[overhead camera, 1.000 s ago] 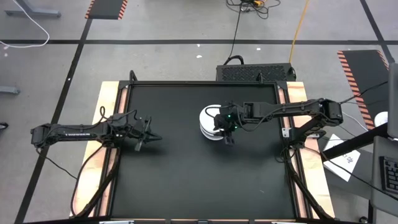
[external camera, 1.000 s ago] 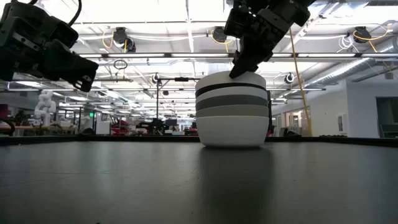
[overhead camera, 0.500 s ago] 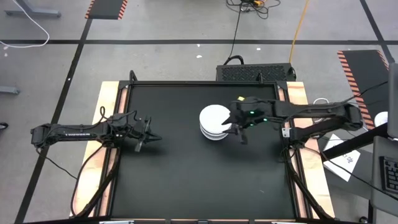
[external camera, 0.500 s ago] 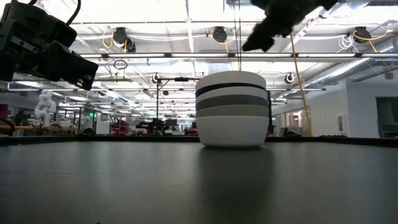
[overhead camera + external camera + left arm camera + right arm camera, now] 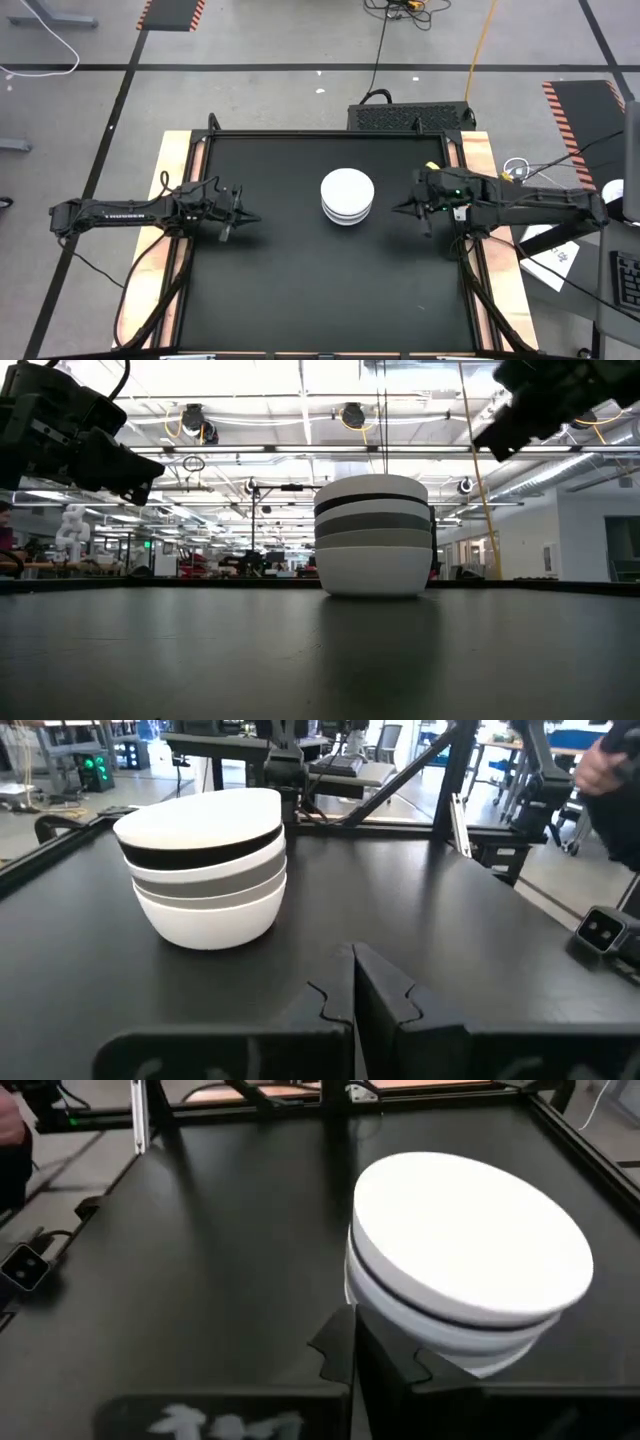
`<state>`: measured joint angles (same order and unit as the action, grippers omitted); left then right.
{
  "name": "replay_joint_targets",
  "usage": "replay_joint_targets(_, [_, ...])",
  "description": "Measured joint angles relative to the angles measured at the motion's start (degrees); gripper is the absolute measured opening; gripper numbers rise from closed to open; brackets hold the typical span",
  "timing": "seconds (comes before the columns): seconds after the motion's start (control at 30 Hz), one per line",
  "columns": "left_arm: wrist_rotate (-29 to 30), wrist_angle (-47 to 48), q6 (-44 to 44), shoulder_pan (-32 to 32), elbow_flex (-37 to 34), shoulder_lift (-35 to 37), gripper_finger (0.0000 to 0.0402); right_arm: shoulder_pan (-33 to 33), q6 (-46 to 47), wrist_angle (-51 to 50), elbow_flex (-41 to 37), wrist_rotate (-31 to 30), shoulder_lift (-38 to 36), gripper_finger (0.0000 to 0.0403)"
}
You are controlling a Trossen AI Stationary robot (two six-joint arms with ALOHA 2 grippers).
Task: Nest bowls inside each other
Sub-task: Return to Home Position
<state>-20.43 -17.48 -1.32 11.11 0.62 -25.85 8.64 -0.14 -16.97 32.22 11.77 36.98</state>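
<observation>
The bowls stand nested in one stack (image 5: 347, 196) on the black mat, a little beyond its middle. In the low view the stack (image 5: 373, 535) shows a white bowl on top, then a black band, grey bands and a white bowl at the bottom, resting on its base. The left wrist view shows the stack (image 5: 205, 860) upright, and the right wrist view shows its white top (image 5: 470, 1255). My right gripper (image 5: 405, 208) hovers shut to the right of the stack, clear of it. My left gripper (image 5: 245, 217) waits shut near the table's left edge.
The black mat (image 5: 300, 290) lies bare around the stack, with wide room toward the near edge. Wooden borders (image 5: 478, 150) and a dark frame run along the table's sides. A dark box (image 5: 410, 115) sits beyond the far edge.
My right gripper has drawn back from above the stack's right rim toward the table's right edge, rising clear of it. The stack has stayed where it was. My left arm has kept still.
</observation>
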Motion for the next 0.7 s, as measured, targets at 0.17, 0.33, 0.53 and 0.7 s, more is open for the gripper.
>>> replay_joint_targets(0.17, [-0.8,-0.7,-1.4,0.0,0.0,0.0,0.0001,0.0,2.4,-0.5,-6.7,-2.5,-10.2,0.0001])
replay_joint_targets(0.33, [-2.6,-0.7,-1.7,0.0,0.0,0.0,0.0001,0.0,4.5,-0.9,-12.3,-2.6,-19.2,0.0000])
replay_joint_targets(0.53, [-0.1,-0.8,-2.0,0.0,0.0,0.0,0.0002,0.0,8.0,9.0,-18.5,-2.6,-24.4,0.0000])
replay_joint_targets(0.7, [2.6,-0.9,-2.6,0.0,0.0,0.0,0.0005,0.0,9.1,16.1,-23.6,-2.6,-24.3,0.0000])
